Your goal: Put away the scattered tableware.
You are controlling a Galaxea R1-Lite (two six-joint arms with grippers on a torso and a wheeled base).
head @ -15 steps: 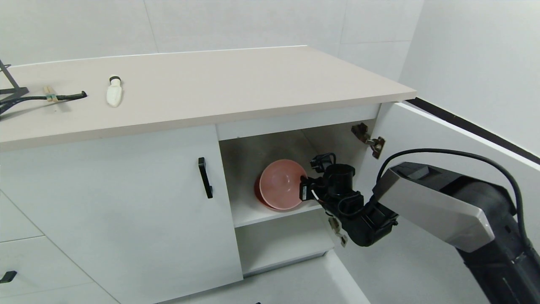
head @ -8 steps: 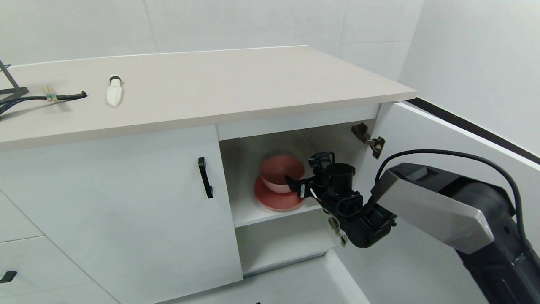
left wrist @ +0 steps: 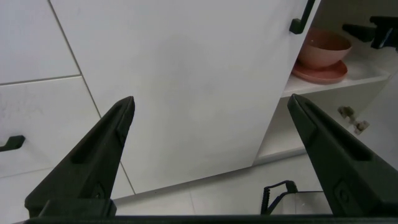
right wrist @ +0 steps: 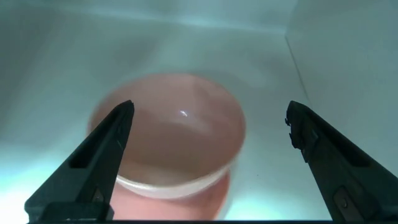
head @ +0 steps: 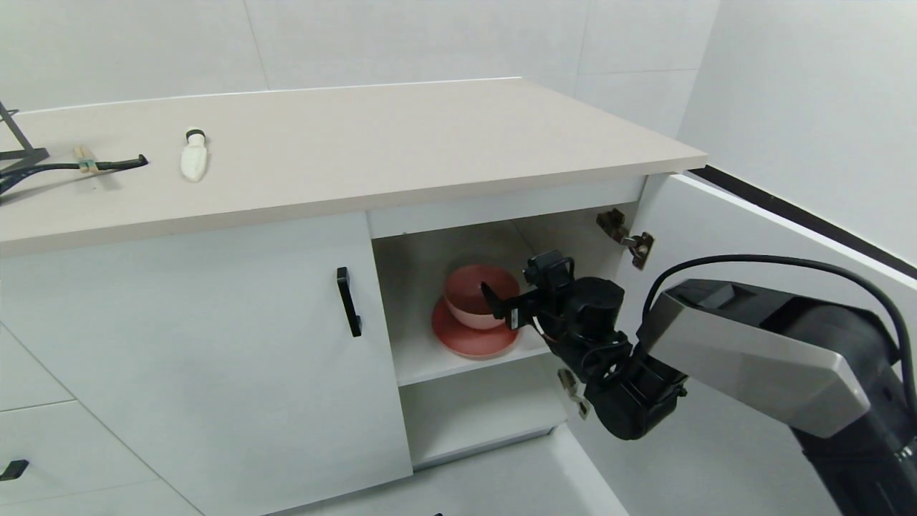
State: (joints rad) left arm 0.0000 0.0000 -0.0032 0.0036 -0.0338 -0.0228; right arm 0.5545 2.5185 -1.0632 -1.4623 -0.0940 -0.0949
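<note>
Dial references are taken on the head view.

1. Bowl (head: pixel 478 295): pink, upright, mouth up, resting on the plate (head: pixel 469 338). It sits toward the plate's 12 o'clock side, so that the plate's rim shows from 3 through 6 to 9 o'clock.
2. Plate: pink, flat on the upper shelf (head: pixel 430 365) of the open cabinet bay, near the shelf's front edge.
3. Right gripper (head: pixel 505 301): inside the bay, at the bowl's 3 o'clock. Fingers spread wide, nothing held. In the right wrist view the gripper (right wrist: pixel 209 107) has its left finger across the bowl's left part and its right finger clear to the bowl's right, with the plate (right wrist: pixel 214 202) showing beneath. Whether a finger touches the rim cannot be told.
4. Left gripper (left wrist: pixel 210 99): fingers spread wide, nothing held, facing the closed door (left wrist: pixel 180 81). The bowl (left wrist: pixel 323 46) and plate (left wrist: pixel 320 73) show in that view beyond the door's edge.
5. Closed door (head: pixel 215 344): at the bay's 9 o'clock, with a black handle (head: pixel 348 301) near its inner edge.
6. Open door (head: pixel 723 229): swung out at the bay's 3 o'clock; hinge (head: pixel 630 238) exposed at the upper corner.
7. Counter (head: pixel 372 143): at 12 o'clock above the bay. A white bottle (head: pixel 193 154) lies on its side toward the counter's 9 o'clock end, with a black cable (head: pixel 107 165) just beyond, well apart from the bowl.
</note>
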